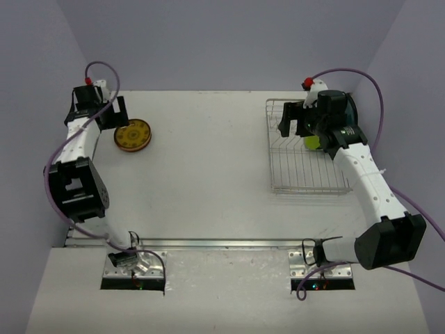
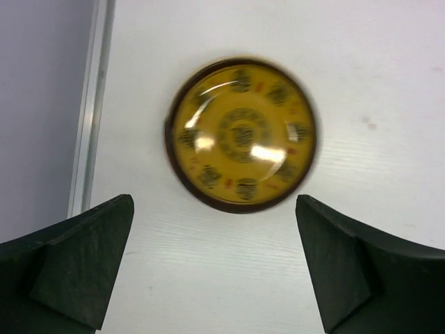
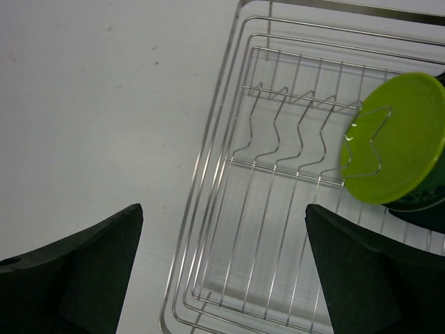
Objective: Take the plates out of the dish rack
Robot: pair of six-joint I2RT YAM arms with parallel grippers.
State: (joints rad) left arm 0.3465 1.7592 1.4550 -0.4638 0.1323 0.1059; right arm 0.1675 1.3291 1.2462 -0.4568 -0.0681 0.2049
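Note:
A small yellow plate [image 1: 132, 136] with a dark rim and printed pattern lies flat on the table at the far left. My left gripper [image 1: 110, 115] hovers just above it, open and holding nothing. In the left wrist view the yellow plate [image 2: 240, 134] lies beyond the spread fingers [image 2: 76, 271]. The silver wire dish rack [image 1: 306, 167] stands at the right. A green plate [image 3: 396, 139] leans upright in its tines, with a dark-teal plate [image 3: 424, 205] behind it. My right gripper [image 3: 222, 271] hangs open over the rack's left part, apart from both plates.
An aluminium rail [image 2: 87, 111] borders the table along the left wall, close to the yellow plate. White tabletop [image 1: 208, 160] stretches between the plate and the rack. Purple walls close in the back and sides.

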